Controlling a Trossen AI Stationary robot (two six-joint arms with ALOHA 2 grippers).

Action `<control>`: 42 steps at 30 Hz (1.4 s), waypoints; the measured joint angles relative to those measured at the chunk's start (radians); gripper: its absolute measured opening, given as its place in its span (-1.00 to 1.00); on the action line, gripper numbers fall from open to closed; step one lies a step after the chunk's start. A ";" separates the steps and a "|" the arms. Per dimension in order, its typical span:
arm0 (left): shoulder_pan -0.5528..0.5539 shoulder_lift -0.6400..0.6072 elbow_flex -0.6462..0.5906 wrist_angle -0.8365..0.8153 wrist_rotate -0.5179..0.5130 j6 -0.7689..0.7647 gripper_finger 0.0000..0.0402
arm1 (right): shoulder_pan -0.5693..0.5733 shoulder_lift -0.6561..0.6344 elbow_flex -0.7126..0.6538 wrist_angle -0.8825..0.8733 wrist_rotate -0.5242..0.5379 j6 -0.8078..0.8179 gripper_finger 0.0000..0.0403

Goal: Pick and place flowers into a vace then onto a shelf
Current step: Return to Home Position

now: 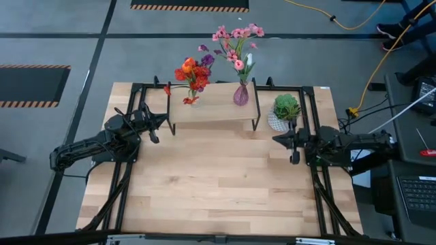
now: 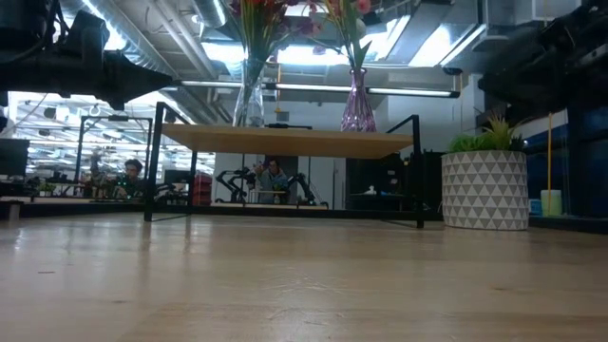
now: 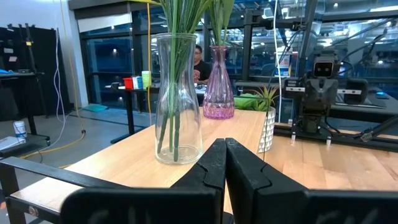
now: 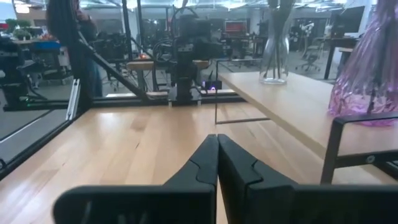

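Blossoms of flowers above shelf whole only overhead; left pincer, right pincer closed, empty.

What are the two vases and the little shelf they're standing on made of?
The tall see-through vase looks like clear, shiny glass: the green stems show right through it. The pink-purple vase seems tinted glass too, though it could be plastic. The low shelf has a pale wood-grain board, smooth and matte, on thin black legs that look like metal.

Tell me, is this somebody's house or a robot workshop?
Likely a robotics lab: more robot arms stand beyond the table, a person sits among them, and strip lights run overhead.
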 joint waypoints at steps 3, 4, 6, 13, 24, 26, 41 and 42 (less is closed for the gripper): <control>0.000 0.000 0.000 0.000 0.000 0.000 -0.98 | -0.009 -0.016 0.000 0.000 0.000 0.000 -0.95; 0.000 0.000 0.000 0.000 0.000 0.000 -0.98 | -0.008 -0.022 0.000 0.000 0.000 0.000 -0.95; 0.000 0.000 0.000 0.000 0.000 0.000 -0.98 | -0.008 -0.035 0.000 0.000 0.000 0.000 -0.95; 0.000 0.000 0.000 0.000 0.000 0.000 -0.98 | -0.009 -0.060 0.000 0.021 0.001 0.000 -0.95; 0.000 0.000 0.000 0.000 0.000 0.000 -0.98 | -0.010 -0.058 0.000 0.010 0.001 0.000 -0.95; 0.000 0.000 0.000 0.000 0.000 0.000 -0.98 | -0.010 -0.058 0.000 0.011 0.001 0.000 -0.95; 0.000 0.000 0.000 0.000 0.000 0.000 -0.98 | -0.010 -0.057 0.000 0.010 0.001 0.000 -0.95; 0.000 0.000 0.000 0.000 0.000 0.000 -0.98 | -0.010 -0.057 0.000 0.010 0.001 0.000 -0.95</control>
